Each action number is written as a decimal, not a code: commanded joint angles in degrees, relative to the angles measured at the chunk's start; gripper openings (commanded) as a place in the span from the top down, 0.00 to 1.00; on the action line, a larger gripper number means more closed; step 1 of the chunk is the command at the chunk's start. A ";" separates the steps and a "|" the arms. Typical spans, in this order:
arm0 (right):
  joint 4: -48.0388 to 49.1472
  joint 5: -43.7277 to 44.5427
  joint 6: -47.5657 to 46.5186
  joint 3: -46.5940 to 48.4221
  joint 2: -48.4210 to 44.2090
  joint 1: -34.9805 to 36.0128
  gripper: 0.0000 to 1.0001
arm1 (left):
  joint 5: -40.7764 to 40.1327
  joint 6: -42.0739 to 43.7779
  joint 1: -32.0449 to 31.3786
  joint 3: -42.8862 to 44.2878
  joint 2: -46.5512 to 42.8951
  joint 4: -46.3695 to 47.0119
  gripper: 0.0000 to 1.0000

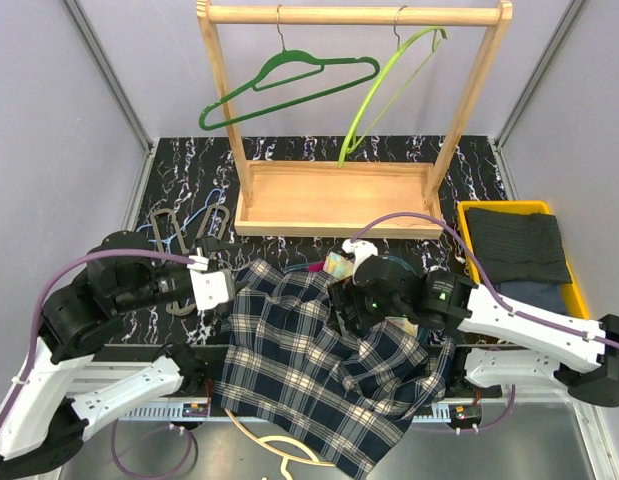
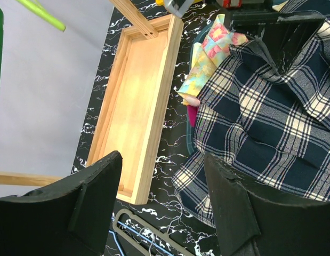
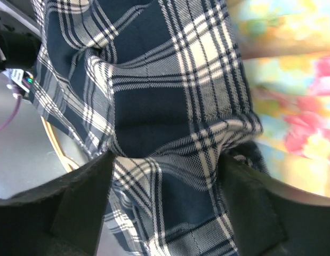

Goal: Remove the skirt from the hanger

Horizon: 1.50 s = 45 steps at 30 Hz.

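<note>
So the plaid skirt (image 1: 299,370) is lying rumpled over a basket of clothes, right between the two arms. Its long axis runs diagonally, from the far-left corner by the left arm down to the near-right corner. The wooden hanger (image 1: 247,432) peeks out from under the near edge, and most of it is buried under fabric.

The right gripper (image 3: 166,157) sits on top of the skirt at its far end, next to a floral cloth (image 1: 341,264). Its jaws are spread wide with a raised fold of plaid filling the gap. They look like they're straddling the fold, not pinching it.

The left gripper (image 2: 162,160) hangs just off the skirt's far-left edge. Its jaws are wide apart with nothing in them, and the skirt is off to one side in its wrist view.

The bit that matters, I reckon, is that the hanger is at the opposite end of the skirt from both sets of jaws, toward the arm bases. The right arm is on the cloth, while the left looks a bit farther from the exposed hanger. My guess is one pins or lifts fabric and the other works the hanger out along that near edge. I can't see how the skirt is attached.
</note>
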 commanded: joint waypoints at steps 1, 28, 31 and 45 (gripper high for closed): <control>6.03 -3.08 0.29 -0.45 2.87 -0.86 0.28 | 1.42 -0.85 0.41 2.35 -0.17 3.30 0.32; 18.69 22.58 -33.72 53.52 10.44 -1.21 1.00 | 15.39 32.01 -1.96 -14.47 -11.75 -0.21 0.26; 19.21 21.80 -31.88 50.80 10.18 -2.00 1.00 | 17.23 48.75 -1.96 -26.25 -20.01 2.92 0.25; 19.91 16.87 -25.73 43.94 7.71 -3.50 1.00 | 20.41 62.96 -1.96 -41.16 -13.36 25.07 0.20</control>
